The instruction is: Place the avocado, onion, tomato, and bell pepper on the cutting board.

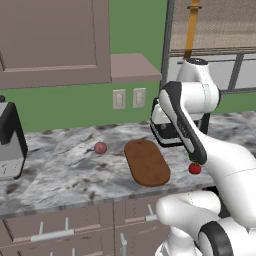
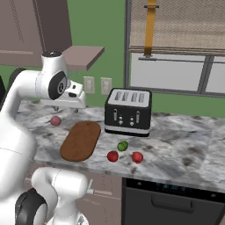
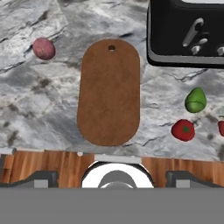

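In the left base view the arm bends up at right, the cutting board [image 1: 146,162] centre, the onion [image 1: 100,147] to its left. In the right base view the avocado [image 2: 122,146] lies lower centre, right of the board. In the hand view the gripper [image 3: 114,178] points straight down, fingers spread, holding nothing.

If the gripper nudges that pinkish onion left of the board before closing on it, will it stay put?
Probably not. The onion looks like a smooth ball sitting free on the flat marble counter, so a nudge would likely roll it. Its rounded, smooth-looking skin may also slip between the fingers unless the grasp is centred.
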